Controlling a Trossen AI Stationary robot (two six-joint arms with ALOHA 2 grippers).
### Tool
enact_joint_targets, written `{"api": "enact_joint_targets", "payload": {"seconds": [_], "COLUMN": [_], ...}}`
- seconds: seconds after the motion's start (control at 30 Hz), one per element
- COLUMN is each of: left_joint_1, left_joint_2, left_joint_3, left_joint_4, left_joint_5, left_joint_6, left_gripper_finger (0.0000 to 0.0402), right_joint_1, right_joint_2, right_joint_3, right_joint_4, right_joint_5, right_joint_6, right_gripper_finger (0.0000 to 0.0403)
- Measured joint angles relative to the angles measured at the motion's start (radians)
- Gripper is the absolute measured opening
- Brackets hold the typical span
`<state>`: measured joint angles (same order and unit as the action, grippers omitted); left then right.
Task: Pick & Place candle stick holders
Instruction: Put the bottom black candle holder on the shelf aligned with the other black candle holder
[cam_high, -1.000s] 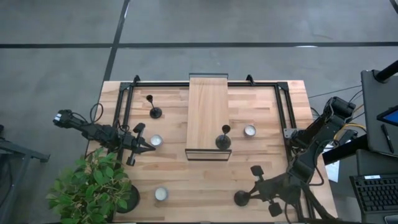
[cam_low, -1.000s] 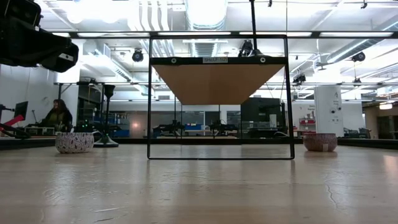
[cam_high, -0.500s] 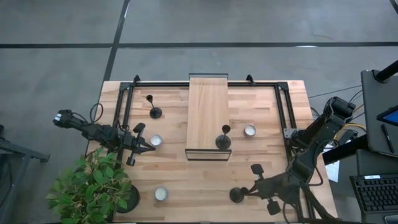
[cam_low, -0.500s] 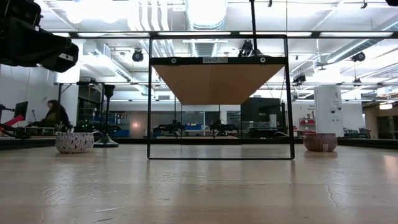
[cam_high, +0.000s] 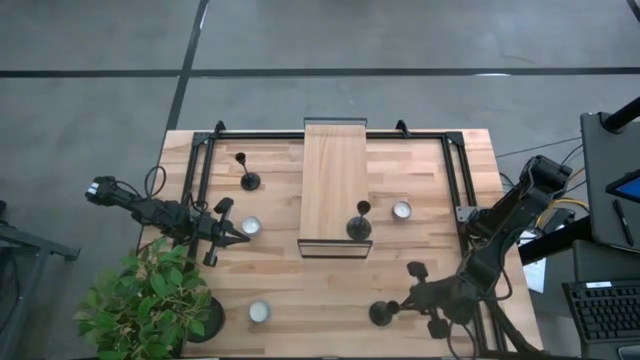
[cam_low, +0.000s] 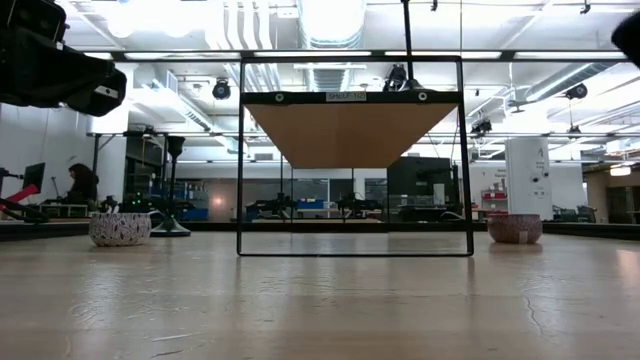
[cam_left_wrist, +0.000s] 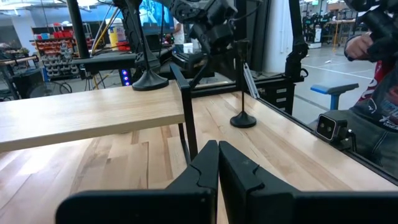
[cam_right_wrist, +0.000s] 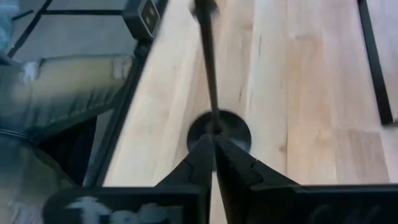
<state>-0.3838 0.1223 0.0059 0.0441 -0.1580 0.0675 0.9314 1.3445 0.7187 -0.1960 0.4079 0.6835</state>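
Note:
Three matt black candle stick holders show in the high view. One (cam_high: 248, 178) stands on its disc base at the table's far left. One (cam_high: 359, 226) stands on the near end of the raised wooden shelf (cam_high: 335, 170). The third (cam_high: 380, 314) is upright near the table's near edge, held by my right gripper (cam_high: 398, 310), which is shut on it and reaches in from the right. It also shows upright in the left wrist view (cam_left_wrist: 242, 93). My left gripper (cam_high: 238, 238) is shut and empty, low over the table left of the shelf. My right gripper pinches the holder's thin stem (cam_right_wrist: 213, 121) between its two fingertips, well above the round disc base (cam_right_wrist: 233, 130). The fingers slant down from the table's right side. The holder stays upright. Whether its base rests on the table or hangs just above it, I cannot tell.
Three small white candle cups sit on the table (cam_high: 250, 226), (cam_high: 402, 210), (cam_high: 259, 311). A black frame (cam_high: 455, 170) runs round the table's far part. A potted plant (cam_high: 150, 295) stands at the near left corner. A person (cam_left_wrist: 379, 62) is beyond the table.
My right gripper has gone a little toward the table's left edge with the third holder, still shut on its stem. The holder has stayed upright and stands slightly farther left than before.

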Motion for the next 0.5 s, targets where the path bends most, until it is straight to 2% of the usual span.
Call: {"api": "enact_joint_targets", "payload": {"seconds": [0.27,0.37,0.5], "left_joint_1": [0.0,0.0,0.001], "left_joint_2": [0.0,0.0,0.007], "left_joint_3": [0.0,0.0,0.0], "left_joint_4": [0.001,0.016,0.122], "left_joint_5": [-0.004,-0.047,-0.049], "left_joint_6": [0.015,0.043,-0.074], "left_gripper_finger": [0.001,0.001,0.001], "right_joint_1": [0.0,0.0,0.0], "right_joint_2": [0.0,0.0,0.0], "right_joint_3": [-0.043,-0.044,-0.047], "right_joint_4": [0.061,0.064,0.065], "right_joint_5": [0.002,0.002,0.019], "right_joint_6": [-0.008,-0.009,-0.011], "right_gripper_finger": [0.0086,0.0102,0.0117]}}
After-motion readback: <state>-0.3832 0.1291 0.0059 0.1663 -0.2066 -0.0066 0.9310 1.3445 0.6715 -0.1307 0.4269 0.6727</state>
